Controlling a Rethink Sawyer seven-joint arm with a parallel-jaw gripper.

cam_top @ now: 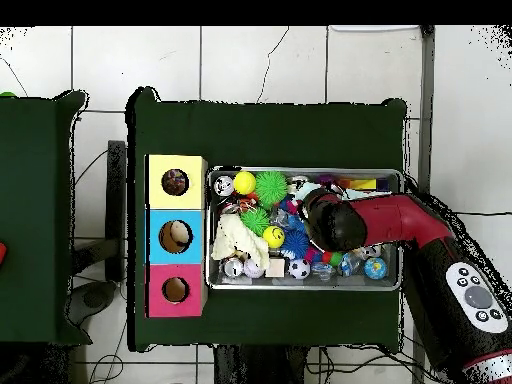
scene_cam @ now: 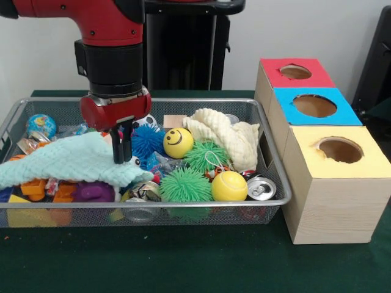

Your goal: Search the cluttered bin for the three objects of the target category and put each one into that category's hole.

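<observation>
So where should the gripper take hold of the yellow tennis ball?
Across the round middle of the tennis ball, coming straight down from above. Its top is bare, but the can and the green spiky ball crowd its sides, so probably close front to back.

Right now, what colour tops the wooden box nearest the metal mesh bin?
Yellow top, clearest in the front view.

Mint cloth (scene_cam: 67, 160) hides toys beneath; arm covers pincer (scene_cam: 123, 160) overhead
</observation>
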